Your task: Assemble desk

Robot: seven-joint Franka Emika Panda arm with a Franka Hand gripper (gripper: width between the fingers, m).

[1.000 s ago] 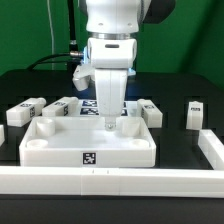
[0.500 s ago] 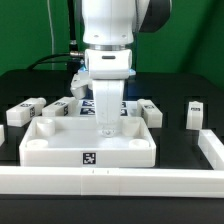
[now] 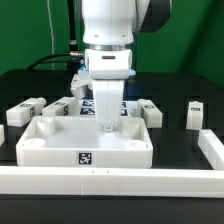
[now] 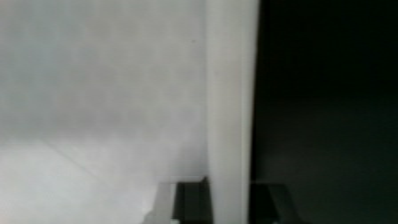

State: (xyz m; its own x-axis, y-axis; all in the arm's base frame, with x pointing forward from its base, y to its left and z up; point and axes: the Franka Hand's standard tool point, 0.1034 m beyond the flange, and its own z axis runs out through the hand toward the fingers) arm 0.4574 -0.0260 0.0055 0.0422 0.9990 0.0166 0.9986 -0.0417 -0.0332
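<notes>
The white tray-like tabletop (image 3: 60,150) lies rim-up on the black table in the exterior view, with a tag on its front wall. My gripper (image 3: 107,124) reaches straight down to its far rim, between the two far corner sockets. In the wrist view the dark fingers (image 4: 189,203) stand on either side of the tabletop's white wall (image 4: 228,110), shut on it. Four white legs lie behind the tabletop: two at the exterior view's left (image 3: 26,108) (image 3: 62,106) and two at its right (image 3: 150,111) (image 3: 194,114).
The marker board (image 3: 88,103) lies behind the tabletop, partly hidden by the arm. A long white border rail (image 3: 110,181) runs along the front and turns up at the exterior view's right (image 3: 211,147). A white piece (image 3: 2,132) shows at the left edge.
The arm has shifted slightly toward the exterior view's left and the tabletop has slid a little the same way with it. The legs have not moved.
</notes>
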